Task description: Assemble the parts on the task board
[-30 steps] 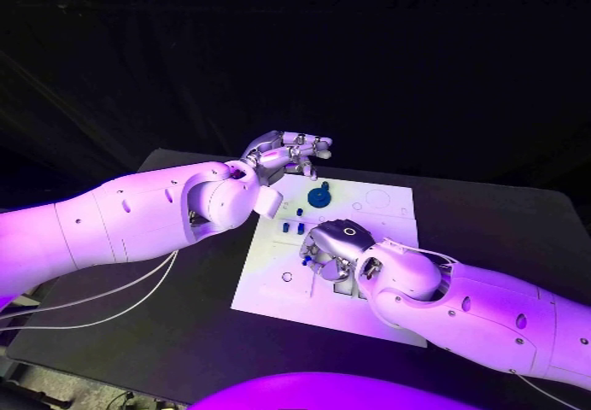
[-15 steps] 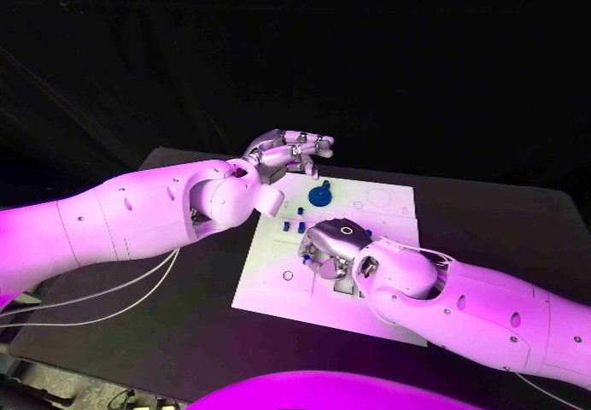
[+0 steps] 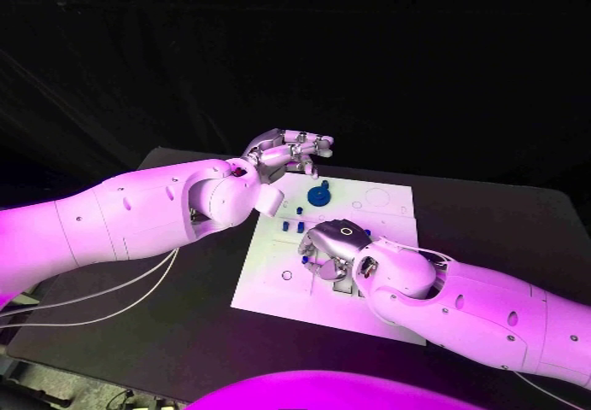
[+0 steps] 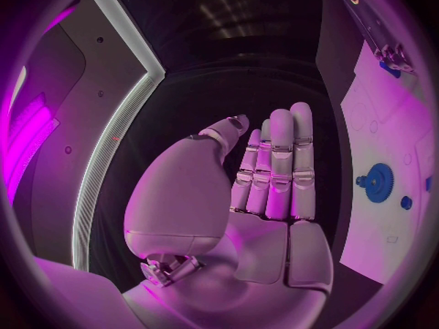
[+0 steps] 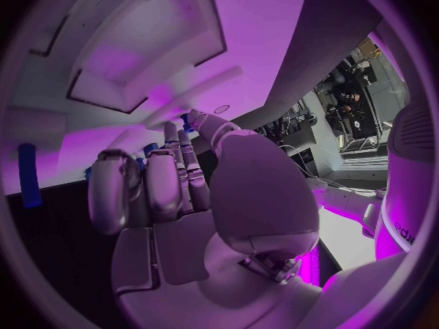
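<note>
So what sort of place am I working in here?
Most likely a robotics lab or demo bench: a black table against a dark backdrop, a white task board with small blue parts, and coloured light over everything.

A black table [image 3: 493, 222] (dark all over) bears two thin cables [image 3: 111, 299].

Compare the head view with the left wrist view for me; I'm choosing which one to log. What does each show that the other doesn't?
Head view alone: the right forearm.

Left wrist view alone: the left hand's palm side, fingers straight and together, holding nothing.

Both: the white board, the round blue gear and small blue parts on it, the right hand low over it, and the left hand, off the board's far left corner in the head view.
</note>
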`<act>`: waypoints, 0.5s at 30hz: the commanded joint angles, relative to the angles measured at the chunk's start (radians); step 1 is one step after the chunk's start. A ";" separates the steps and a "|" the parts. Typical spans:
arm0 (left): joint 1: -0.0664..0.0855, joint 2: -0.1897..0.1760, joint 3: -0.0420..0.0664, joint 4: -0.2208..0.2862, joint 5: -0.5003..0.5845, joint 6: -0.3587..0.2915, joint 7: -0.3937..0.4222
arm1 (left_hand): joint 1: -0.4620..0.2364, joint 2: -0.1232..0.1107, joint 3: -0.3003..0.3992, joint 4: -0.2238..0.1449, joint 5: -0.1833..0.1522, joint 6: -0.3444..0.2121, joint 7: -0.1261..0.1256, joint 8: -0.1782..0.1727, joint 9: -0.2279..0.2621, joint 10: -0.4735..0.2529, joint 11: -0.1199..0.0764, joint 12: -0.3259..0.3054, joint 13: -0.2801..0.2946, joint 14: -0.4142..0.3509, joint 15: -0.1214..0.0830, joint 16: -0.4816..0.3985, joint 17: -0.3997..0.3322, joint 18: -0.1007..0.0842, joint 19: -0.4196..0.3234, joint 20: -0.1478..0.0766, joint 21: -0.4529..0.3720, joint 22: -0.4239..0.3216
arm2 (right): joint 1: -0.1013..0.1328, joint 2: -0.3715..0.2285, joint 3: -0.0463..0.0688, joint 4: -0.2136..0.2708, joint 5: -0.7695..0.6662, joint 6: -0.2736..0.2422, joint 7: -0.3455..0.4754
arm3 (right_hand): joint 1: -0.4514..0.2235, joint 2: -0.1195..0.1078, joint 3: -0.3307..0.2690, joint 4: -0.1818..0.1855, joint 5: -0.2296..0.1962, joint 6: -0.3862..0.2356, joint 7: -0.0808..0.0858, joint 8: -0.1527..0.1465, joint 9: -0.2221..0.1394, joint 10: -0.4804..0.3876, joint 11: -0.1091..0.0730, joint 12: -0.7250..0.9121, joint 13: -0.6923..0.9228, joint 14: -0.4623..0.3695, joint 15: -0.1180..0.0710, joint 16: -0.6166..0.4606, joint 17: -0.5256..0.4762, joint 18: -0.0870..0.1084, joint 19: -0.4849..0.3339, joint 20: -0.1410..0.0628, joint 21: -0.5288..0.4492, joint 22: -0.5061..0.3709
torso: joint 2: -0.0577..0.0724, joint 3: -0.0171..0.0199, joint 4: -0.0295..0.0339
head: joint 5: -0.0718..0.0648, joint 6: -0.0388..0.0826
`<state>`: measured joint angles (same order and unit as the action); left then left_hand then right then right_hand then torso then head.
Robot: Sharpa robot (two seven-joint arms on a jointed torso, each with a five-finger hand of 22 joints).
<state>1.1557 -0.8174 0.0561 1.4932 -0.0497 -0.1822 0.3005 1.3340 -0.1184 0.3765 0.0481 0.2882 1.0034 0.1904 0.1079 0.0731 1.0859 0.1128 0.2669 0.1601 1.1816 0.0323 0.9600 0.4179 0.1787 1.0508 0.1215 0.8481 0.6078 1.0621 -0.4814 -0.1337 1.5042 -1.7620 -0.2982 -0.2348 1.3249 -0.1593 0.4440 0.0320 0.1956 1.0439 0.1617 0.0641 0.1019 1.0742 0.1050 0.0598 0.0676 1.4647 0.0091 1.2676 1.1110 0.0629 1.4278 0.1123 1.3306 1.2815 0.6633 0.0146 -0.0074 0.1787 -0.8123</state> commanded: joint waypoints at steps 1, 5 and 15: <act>0.001 0.001 0.001 0.001 -0.007 0.003 -0.001 | 0.009 0.008 -0.004 -0.001 0.001 -0.010 0.001 0.002 0.000 -0.012 0.001 0.005 0.001 -0.006 0.000 0.004 -0.002 0.006 0.008 -0.001 -0.005 -0.002 | -0.004 -0.016 -0.003 0.005 -0.004 -0.039 0.002 | -0.005 -0.008 -0.024 0.000 -0.008 -0.031 -0.005 -0.002 -0.009 -0.042 0.001 0.007 -0.002 0.013 0.006 -0.021 -0.028 0.021 -0.032 0.002 -0.059 -0.058 | 0.000 0.0005 0.0000 | -0.001 0.003; 0.001 0.000 0.001 0.000 -0.007 0.001 -0.003 | 0.009 0.008 -0.005 -0.001 0.001 -0.012 0.002 0.002 -0.001 -0.013 0.001 0.005 0.001 -0.007 0.000 0.004 -0.002 0.006 0.008 0.000 -0.006 -0.003 | -0.001 -0.041 -0.002 0.029 -0.001 -0.060 0.004 | -0.004 -0.010 -0.040 0.000 -0.008 -0.038 -0.008 -0.001 -0.012 -0.053 0.001 0.012 -0.002 0.011 0.006 -0.028 -0.037 0.024 -0.038 0.003 -0.073 -0.072 | 0.000 -0.0003 0.0007 | -0.003 0.008; 0.002 -0.011 0.000 -0.001 -0.007 -0.004 -0.011 | 0.010 0.009 -0.005 -0.002 0.001 -0.013 0.002 0.002 -0.001 -0.015 0.002 0.005 0.001 -0.007 0.000 0.004 -0.003 0.006 0.009 0.000 -0.007 -0.003 | 0.060 -0.184 0.013 0.131 0.084 -0.108 0.007 | 0.002 0.013 -0.060 0.011 -0.002 -0.013 -0.013 0.007 -0.010 -0.027 -0.007 0.046 0.002 0.020 0.000 -0.014 -0.022 0.016 -0.012 -0.002 -0.047 -0.040 | 0.001 -0.0002 -0.0020 | -0.020 0.016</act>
<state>1.1560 -0.8289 0.0559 1.4914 -0.0512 -0.1858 0.2905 1.3392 -0.1132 0.3765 0.0481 0.2882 0.9980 0.1921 0.1079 0.0731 1.0783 0.1132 0.2669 0.1600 1.1816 0.0323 0.9601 0.4166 0.1787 1.0507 0.1215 0.8481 0.6054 1.1179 -0.6596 -0.1222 1.6281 -1.7241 -0.3744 -0.2315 1.3252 -0.1592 0.3903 0.0416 0.1909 1.0254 0.1466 0.0641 0.0906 1.0424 0.0969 0.1035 0.0691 1.4648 0.0090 1.2491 1.0880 0.0772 1.4118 0.1090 1.2799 1.2402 0.6636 0.0146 -0.0091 0.1654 -0.7999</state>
